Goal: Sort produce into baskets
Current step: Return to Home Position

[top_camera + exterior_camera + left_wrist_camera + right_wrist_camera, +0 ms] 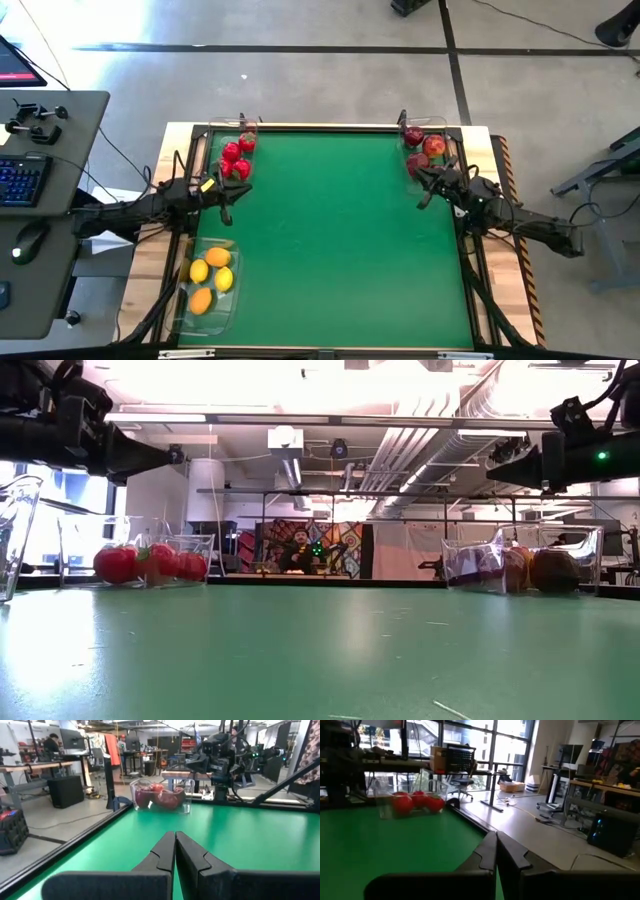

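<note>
- The left tool [175,839] shows two dark, matte, angular fingers pressed together, with only a thin seam between them. It pinches nothing and hangs over the left edge of the table [340,250].
- Straight ahead of it, across the whole mat, stands the apple tray [189,795]. It is clear plastic with thin walls and rounded corners, and it holds smooth dark red apples [167,799].
- The right tool [496,839] is shut the same way, fingertip to fingertip, and carries nothing. It hangs over the right edge, with the apple tray near it toward the far corner.
- Ahead of the right tool, across the mat, sits the red-fruit tray [382,800], also see-through, with small glossy bright red fruits [402,805] bunched inside.
- The lemon tray [225,315] lies near the left tool, along the same table edge toward the near corner. It holds rounded yellow-orange lemons [218,258].
- The table top is flat, even green — framed by a black rail [330,127] — and a wide green stretch lies between the two tools.
</note>
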